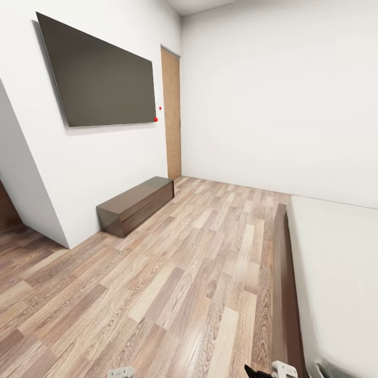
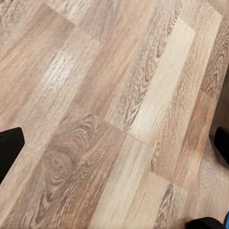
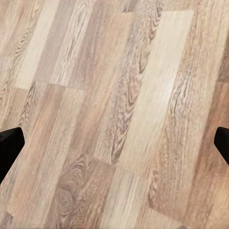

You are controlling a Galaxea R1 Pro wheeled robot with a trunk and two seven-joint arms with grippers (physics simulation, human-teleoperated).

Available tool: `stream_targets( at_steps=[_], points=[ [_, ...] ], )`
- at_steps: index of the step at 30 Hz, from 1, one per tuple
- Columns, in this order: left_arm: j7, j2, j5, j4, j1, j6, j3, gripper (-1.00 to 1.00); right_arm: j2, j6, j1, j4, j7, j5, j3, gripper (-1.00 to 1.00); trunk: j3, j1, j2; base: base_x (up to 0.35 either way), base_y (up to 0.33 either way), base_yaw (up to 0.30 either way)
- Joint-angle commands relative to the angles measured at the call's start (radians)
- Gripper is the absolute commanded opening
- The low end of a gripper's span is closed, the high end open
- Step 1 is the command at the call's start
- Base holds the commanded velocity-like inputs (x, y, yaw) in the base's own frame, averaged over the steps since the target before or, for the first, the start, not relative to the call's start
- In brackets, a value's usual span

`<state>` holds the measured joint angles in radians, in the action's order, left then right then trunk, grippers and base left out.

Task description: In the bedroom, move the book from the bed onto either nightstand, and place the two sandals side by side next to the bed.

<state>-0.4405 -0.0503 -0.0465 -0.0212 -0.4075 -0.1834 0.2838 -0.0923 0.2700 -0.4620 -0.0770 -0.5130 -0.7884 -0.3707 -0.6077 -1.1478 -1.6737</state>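
I am in the bedroom. The bed [image 1: 336, 273] lies at the right of the head view, with a pale mattress on a dark brown frame [image 1: 286, 294]. The book, the nightstand and the two sandals are out of view. My left gripper [image 2: 113, 145] is open over bare wood-plank floor [image 2: 95, 95], its black fingertips [image 2: 5, 148] far apart and nothing between them. My right gripper [image 3: 114, 145] is also open over the floor, its fingertips [image 3: 7, 148] at opposite edges of its wrist view. Small white parts of both arms [image 1: 283, 369] peek in at the head view's lower edge.
A long low dark brown bench-like cabinet [image 1: 137, 203] stands against the left wall under a large dark wall screen [image 1: 100, 79]. A wooden door [image 1: 171, 113] is at the far corner. A wide strip of plank floor [image 1: 184, 273] runs between the cabinet and the bed.
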Motion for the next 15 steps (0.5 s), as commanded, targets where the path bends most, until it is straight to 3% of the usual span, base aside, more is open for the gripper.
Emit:
stream_targets(
  at_steps=[1, 15],
  points=[
    [-0.003, 0.0, -0.005, 0.001, -0.001, -0.004, 0.005, 1.0, 0.0, 0.005, -0.002, -0.004, -0.007, -0.01, -0.008, 1.0, -0.001, 0.0, -0.001, 0.076, 0.0, 0.001],
    [-0.003, 0.0, -0.004, 0.001, -0.001, -0.004, 0.006, 1.0, 0.001, 0.005, -0.002, -0.004, -0.007, -0.009, -0.008, 1.0, -0.001, 0.0, -0.001, 0.288, 0.0, 0.0]
  ],
)
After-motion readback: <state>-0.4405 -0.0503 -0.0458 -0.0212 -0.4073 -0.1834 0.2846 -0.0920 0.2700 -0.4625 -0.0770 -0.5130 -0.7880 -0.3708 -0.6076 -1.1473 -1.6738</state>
